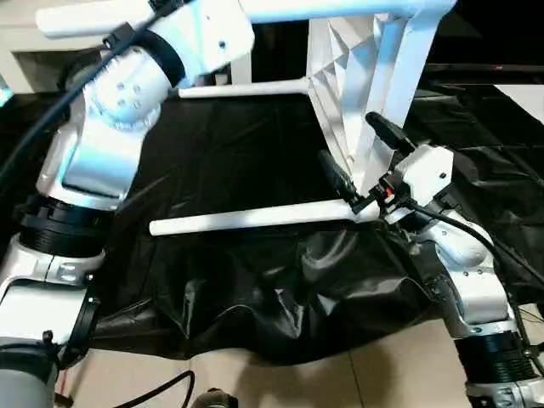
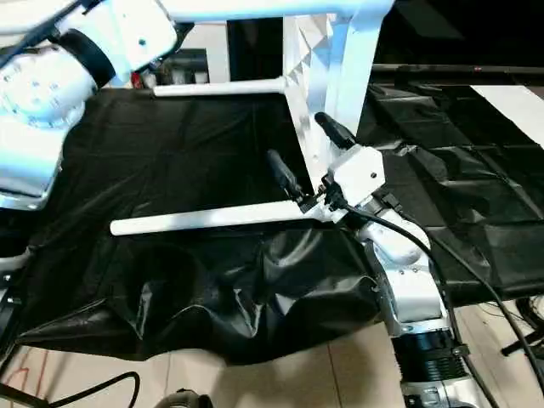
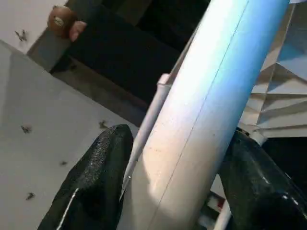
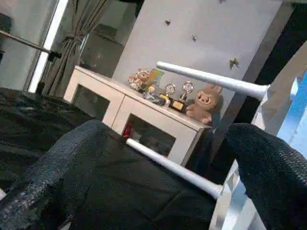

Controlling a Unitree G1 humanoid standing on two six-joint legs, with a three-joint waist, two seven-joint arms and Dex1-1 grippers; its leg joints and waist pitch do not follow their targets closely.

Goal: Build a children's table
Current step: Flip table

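Note:
The white tabletop (image 1: 344,81) is held upright above the black cloth, its ribbed underside facing left. Four white legs stick out of it to the left: two top legs and two low ones above the cloth. The left gripper (image 3: 177,184) is shut around a thick top leg (image 3: 206,105), one black finger (image 3: 96,182) on each side. My right gripper (image 1: 361,157) is open at the tabletop's lower corner, by a low leg's root. Nothing sits between its fingers (image 4: 62,167).
A crumpled black cloth (image 1: 255,289) covers the work surface and hangs over its near edge above the tiled floor (image 1: 280,382). A white cabinet (image 4: 129,115) with trophies and a plush toy stands at the wall. Cables (image 1: 161,391) lie on the floor.

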